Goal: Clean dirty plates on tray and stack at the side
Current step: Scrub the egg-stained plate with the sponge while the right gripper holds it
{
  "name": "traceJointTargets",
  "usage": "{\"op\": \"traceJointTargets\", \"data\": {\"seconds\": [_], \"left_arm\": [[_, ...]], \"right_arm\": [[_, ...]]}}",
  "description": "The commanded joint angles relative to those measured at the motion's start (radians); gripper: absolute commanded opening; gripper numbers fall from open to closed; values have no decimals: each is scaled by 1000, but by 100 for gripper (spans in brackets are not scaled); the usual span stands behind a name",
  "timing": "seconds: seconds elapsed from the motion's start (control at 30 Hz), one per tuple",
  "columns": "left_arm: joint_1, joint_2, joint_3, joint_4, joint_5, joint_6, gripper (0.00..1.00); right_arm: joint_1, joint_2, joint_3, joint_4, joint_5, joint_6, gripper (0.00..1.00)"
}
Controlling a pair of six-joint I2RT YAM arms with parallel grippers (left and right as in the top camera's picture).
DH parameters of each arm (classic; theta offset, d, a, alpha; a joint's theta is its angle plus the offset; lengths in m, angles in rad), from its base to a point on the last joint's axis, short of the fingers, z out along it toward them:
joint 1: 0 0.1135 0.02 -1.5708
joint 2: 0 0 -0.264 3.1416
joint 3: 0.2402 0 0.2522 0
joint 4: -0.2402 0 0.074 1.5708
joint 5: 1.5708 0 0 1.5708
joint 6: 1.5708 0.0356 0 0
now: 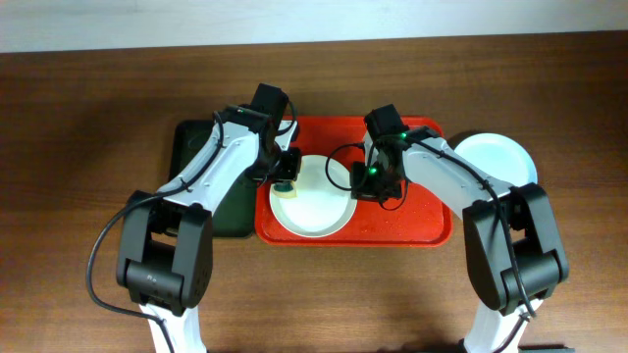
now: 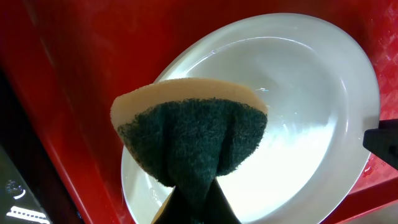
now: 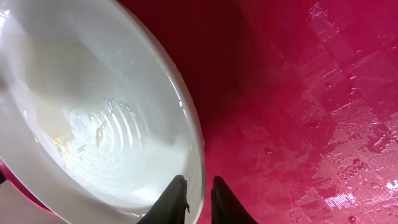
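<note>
A white plate lies on the red tray. My left gripper is shut on a yellow sponge with a green scouring pad and holds it over the plate's left part. My right gripper is partly open around the plate's right rim, one finger inside and one outside. The plate's inside is wet with faint yellowish traces. A pale blue-green plate sits on the table to the right of the tray.
A dark green tray lies left of the red tray, partly under my left arm. The red tray's floor is wet with droplets. Brown wooden table surrounds everything.
</note>
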Motion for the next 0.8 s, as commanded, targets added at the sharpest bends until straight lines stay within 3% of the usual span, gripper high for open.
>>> {"op": "traceJointTargets", "data": {"seconds": [0.0, 0.1, 0.27, 0.63, 0.77], "left_arm": [[-4, 3, -8, 2, -6, -10, 0], [-4, 3, -8, 2, -6, -10, 0], [-4, 3, -8, 2, -6, -10, 0], [-4, 3, -8, 3, -7, -10, 0], [-4, 3, -8, 3, -7, -10, 0]], "right_arm": [[3, -19, 13, 5, 22, 0, 16], [3, -19, -7, 28, 32, -1, 16], [3, -19, -39, 79, 32, -1, 5], [3, -19, -42, 76, 25, 0, 9], [3, -19, -48, 79, 25, 0, 4]]}}
